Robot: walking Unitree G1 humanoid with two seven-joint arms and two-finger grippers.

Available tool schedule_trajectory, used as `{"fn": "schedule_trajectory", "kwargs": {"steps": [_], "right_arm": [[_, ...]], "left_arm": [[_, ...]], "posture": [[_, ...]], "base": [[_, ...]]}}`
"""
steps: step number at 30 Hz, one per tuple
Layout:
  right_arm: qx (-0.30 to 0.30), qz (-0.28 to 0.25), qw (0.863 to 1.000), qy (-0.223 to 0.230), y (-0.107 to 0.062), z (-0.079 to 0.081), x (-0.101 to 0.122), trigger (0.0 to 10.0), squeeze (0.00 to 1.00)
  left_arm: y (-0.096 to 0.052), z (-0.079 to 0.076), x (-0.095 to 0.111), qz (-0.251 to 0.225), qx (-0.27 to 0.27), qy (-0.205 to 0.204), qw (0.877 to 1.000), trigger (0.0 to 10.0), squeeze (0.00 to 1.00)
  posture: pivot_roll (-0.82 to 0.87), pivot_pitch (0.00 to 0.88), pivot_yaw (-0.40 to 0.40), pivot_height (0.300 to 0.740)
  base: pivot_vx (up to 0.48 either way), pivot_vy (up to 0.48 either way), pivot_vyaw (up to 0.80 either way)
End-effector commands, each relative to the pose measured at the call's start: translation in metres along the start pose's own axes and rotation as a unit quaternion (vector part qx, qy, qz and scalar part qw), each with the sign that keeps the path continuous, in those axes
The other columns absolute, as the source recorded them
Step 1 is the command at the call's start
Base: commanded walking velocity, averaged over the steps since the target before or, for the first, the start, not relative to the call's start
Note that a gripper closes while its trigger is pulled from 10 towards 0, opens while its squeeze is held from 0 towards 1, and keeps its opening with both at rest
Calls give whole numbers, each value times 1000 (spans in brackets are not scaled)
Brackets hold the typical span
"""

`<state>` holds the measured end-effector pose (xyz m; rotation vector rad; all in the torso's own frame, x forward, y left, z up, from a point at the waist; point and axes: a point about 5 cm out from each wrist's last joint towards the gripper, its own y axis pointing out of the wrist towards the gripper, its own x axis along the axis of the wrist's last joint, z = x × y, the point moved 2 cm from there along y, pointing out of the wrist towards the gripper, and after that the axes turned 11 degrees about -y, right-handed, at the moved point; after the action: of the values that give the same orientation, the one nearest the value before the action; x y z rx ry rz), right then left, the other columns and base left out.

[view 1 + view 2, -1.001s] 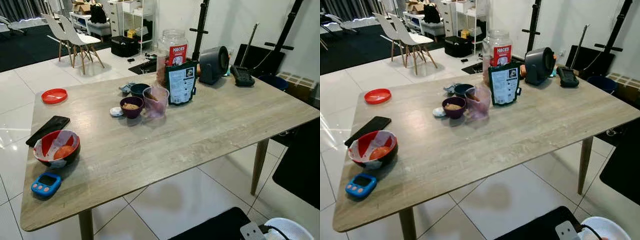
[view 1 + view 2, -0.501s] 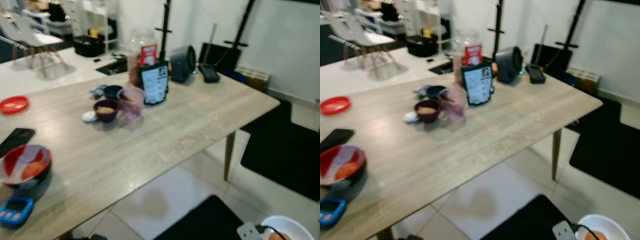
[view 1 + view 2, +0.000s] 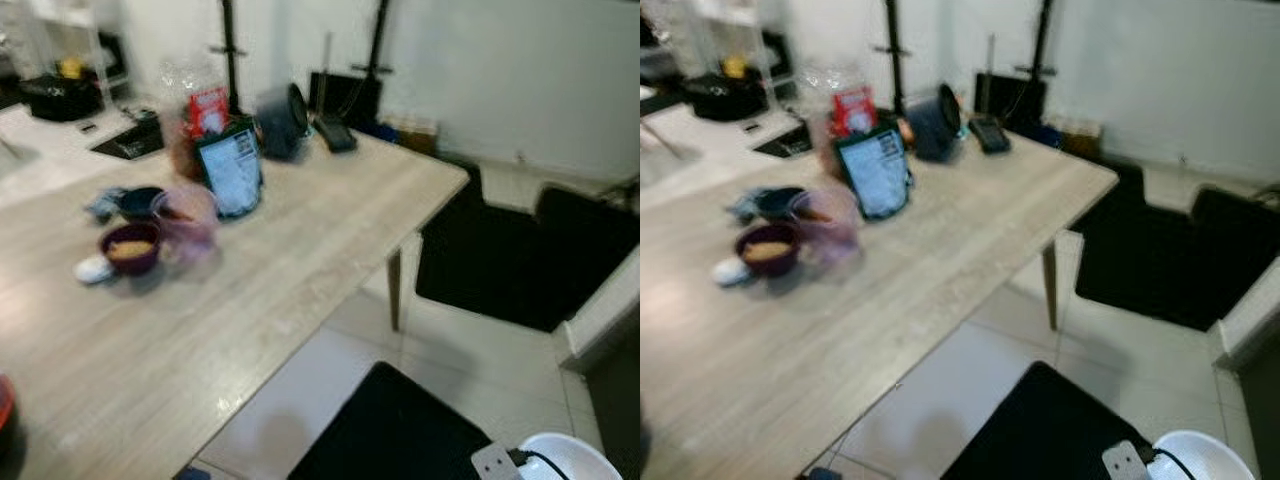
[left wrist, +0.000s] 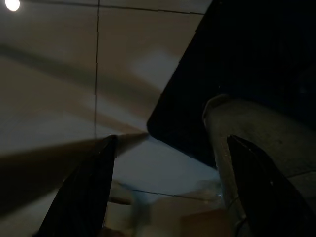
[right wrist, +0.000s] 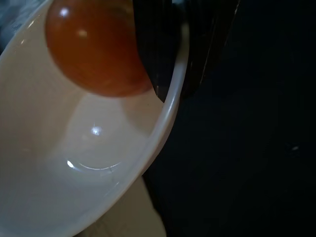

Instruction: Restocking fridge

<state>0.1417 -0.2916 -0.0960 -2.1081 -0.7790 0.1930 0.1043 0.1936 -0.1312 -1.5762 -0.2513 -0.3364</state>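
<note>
The white bowl (image 5: 74, 163) with an orange fruit (image 5: 94, 49) in it is what we are carrying, and its rim (image 3: 560, 455) shows low at our right side in the head views. Our right pincer (image 5: 173, 54) is closed on the bowl's rim, one black finger inside the wall just beside the fruit and the other outside it. We judge this rim grip is chosen because the bowl is too wide to span, and because it keeps the bowl level so the round fruit does not roll out.

Our left pincer (image 4: 168, 187) hangs at our side, its fingers spread apart with nothing between them, above pale floor tile and the edge of a dark mat (image 4: 256, 59).

The head views are blurred. They show the wooden worktop (image 3: 300, 260) to our left, carrying a purple bowl (image 3: 130, 247), a clear cup (image 3: 187, 222), a dark pouch (image 3: 232, 172) and a large jar (image 3: 196, 112). Tiled floor and a black mat (image 3: 500, 260) lie ahead. We see no fridge, so we judge the bowl is in transit and the placing is not yet begun
</note>
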Motion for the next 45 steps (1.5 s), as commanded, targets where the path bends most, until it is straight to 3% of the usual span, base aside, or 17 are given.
{"fn": "schedule_trajectory", "kwargs": {"steps": [1, 10, 45], "right_arm": [[-7, 5, 1000, 4, 1, -5, -3, 10000, 0], [-6, 7, 1000, 3, 1, -7, -4, 10000, 0], [2, -4, 1000, -4, 2, -8, 2, 10000, 0]], "left_arm": [[-1, -5, -14, 27, -12, 0, 1000, 10000, 0], [-1, -4, -15, 36, -9, 2, 999, 10000, 0], [-1, -10, -18, 42, -19, -9, 999, 10000, 0]], "posture": [[-24, 0, -15, 740], [-25, 0, -21, 740], [-26, 0, -26, 740]], "base": [[0, 0, -769], [0, -103, -429], [0, -455, 0]]}}
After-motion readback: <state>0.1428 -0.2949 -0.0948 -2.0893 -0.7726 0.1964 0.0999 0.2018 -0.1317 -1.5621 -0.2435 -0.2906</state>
